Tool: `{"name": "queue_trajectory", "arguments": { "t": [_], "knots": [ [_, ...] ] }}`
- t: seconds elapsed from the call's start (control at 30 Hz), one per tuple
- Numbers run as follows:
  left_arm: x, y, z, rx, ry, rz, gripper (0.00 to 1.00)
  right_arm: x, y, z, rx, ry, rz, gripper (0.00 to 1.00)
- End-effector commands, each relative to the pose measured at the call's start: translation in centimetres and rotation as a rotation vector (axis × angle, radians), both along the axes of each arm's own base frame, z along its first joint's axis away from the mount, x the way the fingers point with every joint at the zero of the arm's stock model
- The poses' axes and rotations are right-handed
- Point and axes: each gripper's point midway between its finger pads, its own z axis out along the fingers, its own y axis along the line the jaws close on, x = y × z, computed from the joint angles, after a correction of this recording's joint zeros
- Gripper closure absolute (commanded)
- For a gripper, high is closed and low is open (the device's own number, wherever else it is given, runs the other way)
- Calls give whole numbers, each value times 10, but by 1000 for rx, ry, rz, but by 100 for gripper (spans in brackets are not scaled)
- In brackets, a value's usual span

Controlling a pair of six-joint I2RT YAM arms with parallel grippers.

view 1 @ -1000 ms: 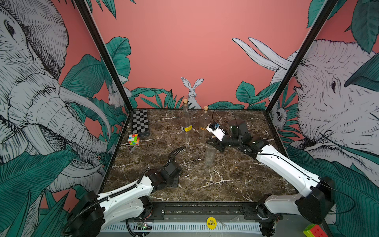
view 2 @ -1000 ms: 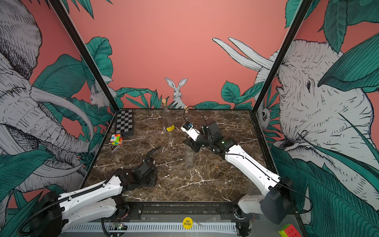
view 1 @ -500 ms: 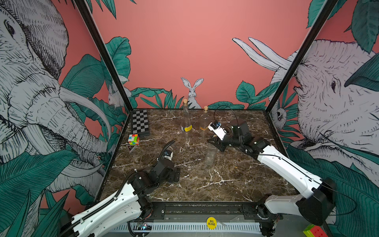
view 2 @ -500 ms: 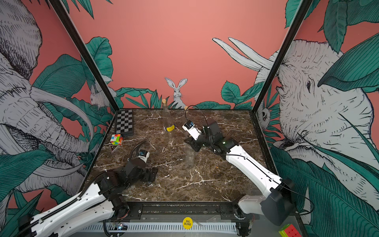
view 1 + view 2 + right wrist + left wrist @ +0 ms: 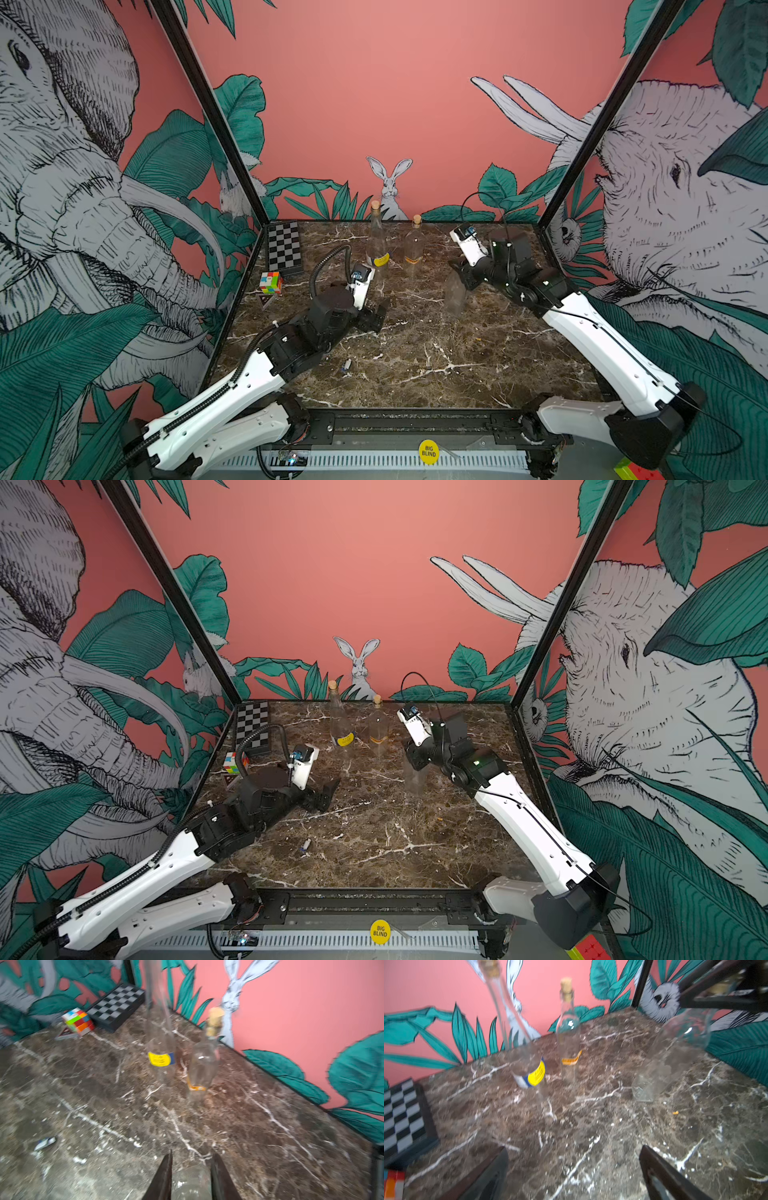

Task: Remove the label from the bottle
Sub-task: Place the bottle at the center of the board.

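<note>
Since earlier, the left pincer [image 5: 376, 314] has swung in from the front edge and spread wide, empty; both top views show a label scrap [image 5: 346, 365] near that edge. Left wrist: the bare, clear bottle [image 5: 675, 1053] tilts right of the surface [image 5: 571, 1126] centre. Right wrist: the right pincer [image 5: 192, 1154] grips it; corked bottles [image 5: 202, 1068] near the rear edge look empty.

The left arm [image 5: 216, 401] and right arm [image 5: 598, 353] wear glossy white shells between black joints. A ribbed black hose [image 5: 316, 268] follows the left; a thin black cable [image 5: 602, 344] the right. The left pincer [image 5: 573, 1148] and right pincer [image 5: 192, 1154] have dark, tapered fingers.
</note>
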Motion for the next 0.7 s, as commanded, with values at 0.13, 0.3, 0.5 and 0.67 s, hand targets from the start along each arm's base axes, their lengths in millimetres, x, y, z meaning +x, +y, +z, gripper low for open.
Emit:
{"name": "queue_trajectory", "arguments": {
  "t": [0.13, 0.3, 0.5, 0.67],
  "knots": [
    [8, -32, 65, -127, -195, -100, 1, 72, -45, 48, 77, -142, -213, 100],
    [5, -41, 53, -126, -179, -146, 1, 120, -67, 44, 95, -171, -279, 100],
    [4, -46, 28, -88, -149, -171, 1, 170, -88, 25, 148, -158, -331, 100],
    [7, -52, 13, -60, -143, -185, 1, 200, -95, 9, 175, -128, -366, 100]
  ]
}}
